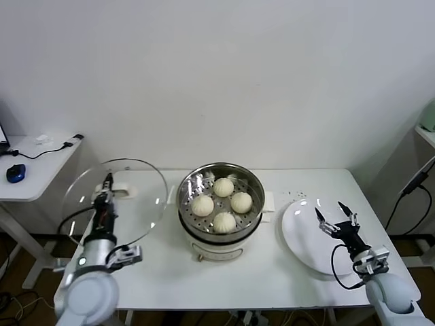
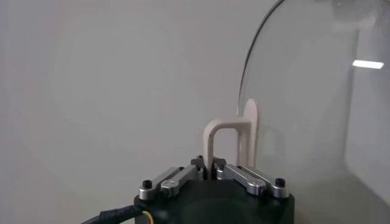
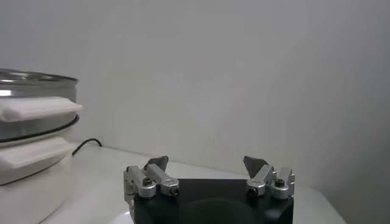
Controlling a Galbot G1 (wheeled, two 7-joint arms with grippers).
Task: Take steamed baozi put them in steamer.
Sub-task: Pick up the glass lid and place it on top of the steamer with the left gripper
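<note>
Several cream-white steamed baozi (image 1: 223,187) lie in the shiny steamer (image 1: 253,185), which sits on its white cooker base at the table's middle. My left gripper (image 1: 107,180) is left of the steamer, shut on the cream handle (image 2: 214,137) of the round glass lid (image 1: 139,197) and holding it tilted up above the table. In the left wrist view the left gripper (image 2: 211,167) pinches that handle's thin leg. My right gripper (image 1: 336,216) hangs open and empty over the white plate (image 1: 306,241). The right wrist view shows the right gripper (image 3: 206,163) with its fingers spread wide.
The steamer's side (image 3: 27,137) shows at the left edge of the right wrist view. A side desk (image 1: 37,170) with a blue mouse (image 1: 15,172) and cables stands to the far left. The white wall runs behind the table.
</note>
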